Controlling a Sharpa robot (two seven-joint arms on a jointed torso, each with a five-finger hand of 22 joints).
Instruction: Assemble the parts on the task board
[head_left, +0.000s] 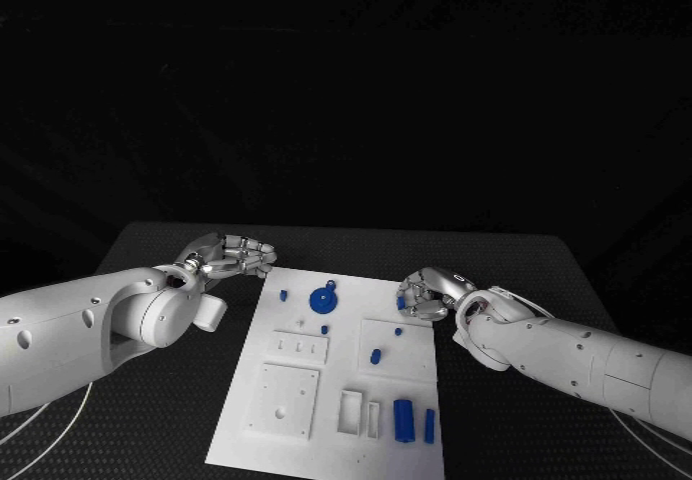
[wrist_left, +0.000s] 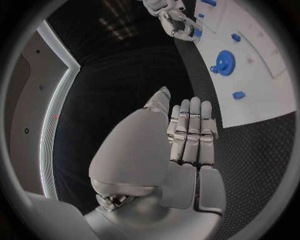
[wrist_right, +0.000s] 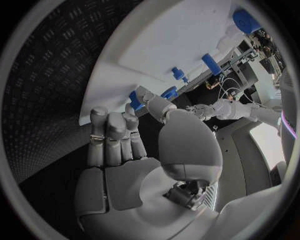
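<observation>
Hiding small blue part (wrist_right: 134, 98), right hand (head_left: 428, 293) fingers (wrist_right: 112, 131) at task board (head_left: 289, 400) edge.

Head view: white task board (head_left: 296, 425) lies mid-table on black table (head_left: 173, 250), long side running away from robot.

L hand (head_left: 231, 256) hangs over the table just off the board's far-left corner, fingers curled in, nothing visible in it.

R hand (head_left: 430, 292) sits at the board's right edge, fingers curled; a small blue part (head_left: 401, 301) shows at its fingertips, prob. pinched, hard to tell.

On the board: blue gear (head_left: 325, 299) near far end, small blue peg (head_left: 283, 295) to its left, small blue piece (head_left: 375, 355) mid-board, two upright blue blocks (head_left: 414, 421) near-right. White raised square plate (head_left: 284, 400) near-left.
</observation>
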